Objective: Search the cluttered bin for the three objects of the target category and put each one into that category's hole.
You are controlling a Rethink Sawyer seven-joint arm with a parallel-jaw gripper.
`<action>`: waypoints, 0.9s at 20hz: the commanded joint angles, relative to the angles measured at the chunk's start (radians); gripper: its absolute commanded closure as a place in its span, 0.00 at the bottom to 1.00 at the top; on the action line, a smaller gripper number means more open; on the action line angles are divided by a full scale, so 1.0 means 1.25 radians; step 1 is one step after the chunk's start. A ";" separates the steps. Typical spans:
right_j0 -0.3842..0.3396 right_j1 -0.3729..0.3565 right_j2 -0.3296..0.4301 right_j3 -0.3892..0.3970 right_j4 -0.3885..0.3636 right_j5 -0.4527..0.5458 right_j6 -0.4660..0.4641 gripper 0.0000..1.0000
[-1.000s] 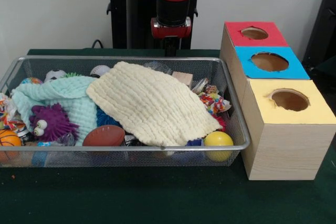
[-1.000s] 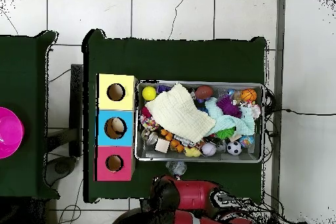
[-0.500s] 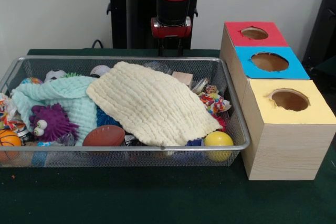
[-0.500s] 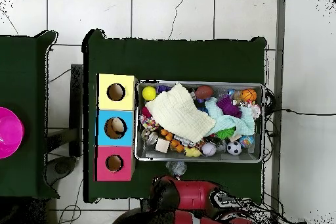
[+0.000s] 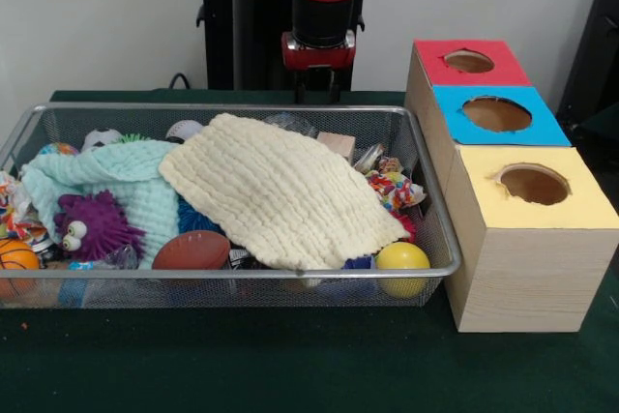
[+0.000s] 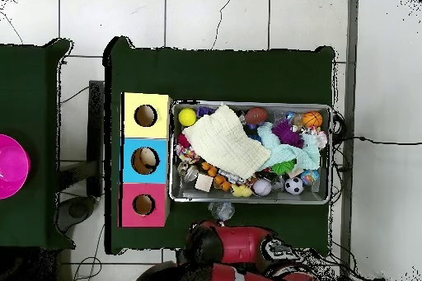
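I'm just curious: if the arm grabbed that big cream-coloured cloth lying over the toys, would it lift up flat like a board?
Probably not. The cream cloth sags over the toys beneath, so it looks floppy and would likely hang in folds. Its thin, quilted weave suggests it is light. It lies beside the football, so lifting it may nudge neighbours inside the bin.

cream cloth (image 5: 280, 195) covers much of the bin (image 5: 232, 272) contents. gripper (image 5: 316, 92) fingers sit behind the rim, state unclear.
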 commanded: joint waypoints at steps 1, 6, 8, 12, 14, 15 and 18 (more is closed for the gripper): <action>-0.044 -0.011 0.042 -0.077 -0.028 0.055 0.041 0.00; -0.096 -0.017 0.056 -0.089 -0.063 0.076 0.002 0.00; -0.109 -0.013 0.059 -0.096 -0.078 0.077 -0.004 0.00; -0.124 -0.013 0.060 -0.097 -0.101 0.072 -0.001 0.00; -0.128 -0.010 0.058 -0.098 -0.110 0.061 0.007 0.00; -0.129 -0.006 0.057 -0.098 -0.114 0.054 0.012 0.00; -0.119 0.019 0.047 -0.107 -0.115 0.014 0.043 0.00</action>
